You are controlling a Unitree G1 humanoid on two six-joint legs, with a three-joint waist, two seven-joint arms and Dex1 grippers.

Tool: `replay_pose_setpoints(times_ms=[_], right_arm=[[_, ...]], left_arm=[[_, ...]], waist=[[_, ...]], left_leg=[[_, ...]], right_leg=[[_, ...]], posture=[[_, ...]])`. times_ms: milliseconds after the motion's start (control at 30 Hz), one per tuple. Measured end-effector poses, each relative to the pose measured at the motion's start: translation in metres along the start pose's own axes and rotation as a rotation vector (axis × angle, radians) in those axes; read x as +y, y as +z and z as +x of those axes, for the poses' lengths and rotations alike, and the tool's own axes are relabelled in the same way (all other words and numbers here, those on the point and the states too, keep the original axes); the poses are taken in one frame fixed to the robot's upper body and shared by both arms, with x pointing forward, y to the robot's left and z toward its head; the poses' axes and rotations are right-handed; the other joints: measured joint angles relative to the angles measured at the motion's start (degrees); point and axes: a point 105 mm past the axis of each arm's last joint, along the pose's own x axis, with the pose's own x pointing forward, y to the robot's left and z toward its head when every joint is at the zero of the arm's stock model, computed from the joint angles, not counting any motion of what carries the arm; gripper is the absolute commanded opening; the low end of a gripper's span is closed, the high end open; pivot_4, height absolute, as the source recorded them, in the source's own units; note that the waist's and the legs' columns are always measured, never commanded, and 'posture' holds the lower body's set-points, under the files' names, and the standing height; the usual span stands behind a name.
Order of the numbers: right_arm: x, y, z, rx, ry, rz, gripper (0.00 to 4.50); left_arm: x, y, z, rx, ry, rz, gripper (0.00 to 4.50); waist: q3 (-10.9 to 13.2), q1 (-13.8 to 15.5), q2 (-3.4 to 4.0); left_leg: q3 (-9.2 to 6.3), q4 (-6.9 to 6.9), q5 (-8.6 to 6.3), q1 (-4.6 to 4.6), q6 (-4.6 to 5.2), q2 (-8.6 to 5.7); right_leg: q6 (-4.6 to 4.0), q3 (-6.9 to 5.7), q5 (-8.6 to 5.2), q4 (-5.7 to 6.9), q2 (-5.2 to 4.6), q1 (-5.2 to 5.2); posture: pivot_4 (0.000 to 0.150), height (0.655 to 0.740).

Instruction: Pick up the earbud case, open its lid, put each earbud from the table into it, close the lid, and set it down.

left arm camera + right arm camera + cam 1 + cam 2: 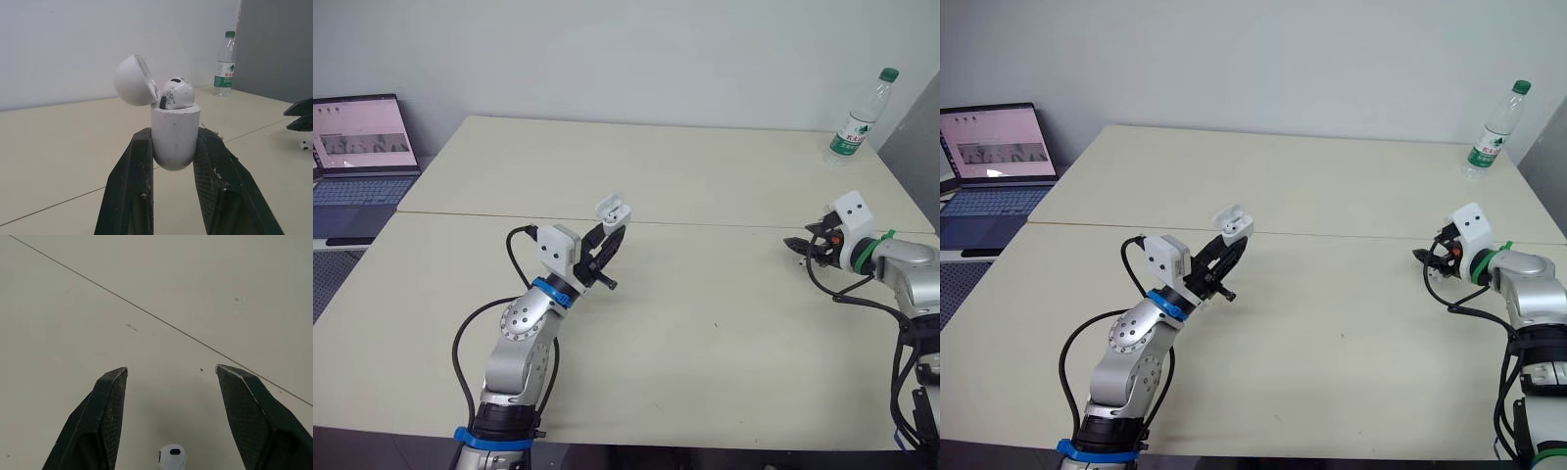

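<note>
Loses most of the small white plastic earbud (172, 458) past the right wrist view's edge, crops the open grey laptop (362, 147) at left.
</note>
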Motion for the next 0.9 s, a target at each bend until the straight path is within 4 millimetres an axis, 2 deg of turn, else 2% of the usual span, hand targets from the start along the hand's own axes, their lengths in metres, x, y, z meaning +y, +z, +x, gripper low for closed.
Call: replay_pose_setpoints(times_ms=[133, 333, 533, 900], right_arm=[[-0.006, -0.016, -0.003, 0.068, 0.006, 0.008, 2.98], [-0.006, -0.035, -0.008, 0.137, 0.027, 0.023, 2.98], [-0.010, -0.047, -0.011, 0.177, 0.006, 0.026, 2.98], [-0.010, -0.047, -0.003, 0.160, 0.000, 0.033, 2.98]], left_arm=[[0.000, 0.001, -0.002, 0.000, 0.001, 0.009, 0.74], [0.000, 0.003, -0.004, -0.002, 0.000, 0.013, 0.74], [-0.001, 0.003, -0.004, -0.002, -0.002, 0.013, 0.74], [0.000, 0.004, -0.003, -0.005, -0.009, 0.018, 0.74]], waist=[[0.00, 0.20, 0.00], [0.00, 0.26, 0.00], [0.00, 0.17, 0.00], [0.00, 0.03, 0.00]], left_leg=[[0.02, 0.00, 0.00, -0.04, 0.00, -0.02], [0.01, 0.01, 0.00, -0.01, 0.00, -0.01], [0.01, 0.01, 0.00, 0.03, -0.01, -0.01], [0.07, 0.04, 0.01, 0.17, -0.01, 0.01]], right_leg=[[0.00, 0.00, 0.00, -0.05, -0.05, 0.00], [0.00, 0.00, 0.00, 0.00, -0.06, 0.00], [0.00, 0.01, 0.00, 0.02, -0.04, 0.02], [0.00, 0.07, 0.01, 0.06, -0.03, 0.13]], posture=[[0.150, 0.7400], [0.150, 0.7400], [0.150, 0.7400], [0.150, 0.7400]])
